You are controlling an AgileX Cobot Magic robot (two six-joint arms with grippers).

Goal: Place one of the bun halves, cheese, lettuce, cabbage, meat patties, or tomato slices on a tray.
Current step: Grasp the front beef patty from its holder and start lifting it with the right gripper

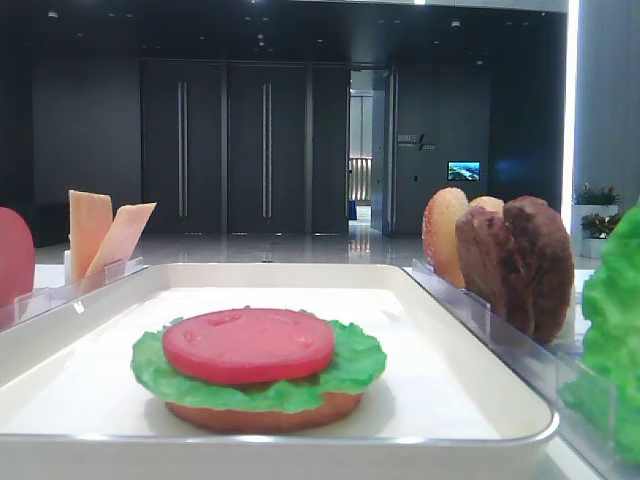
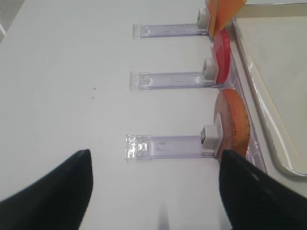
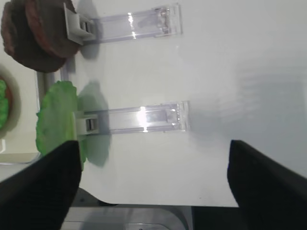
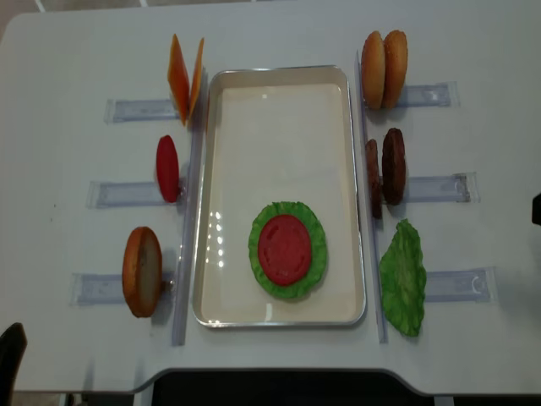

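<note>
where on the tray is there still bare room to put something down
The far half of the tray is bare, between the cheese side and the bun halves side. The near half is crowded by the lettuce and tomato slice stack, leaving only narrow strips beside it.

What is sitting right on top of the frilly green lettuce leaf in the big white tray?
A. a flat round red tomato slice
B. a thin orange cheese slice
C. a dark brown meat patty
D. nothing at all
A: a flat round red tomato slice lies on the frilly green lettuce leaf in the big white rectangular tray, while the dark brown patties and orange cheese slices stand in racks outside it.
</note>
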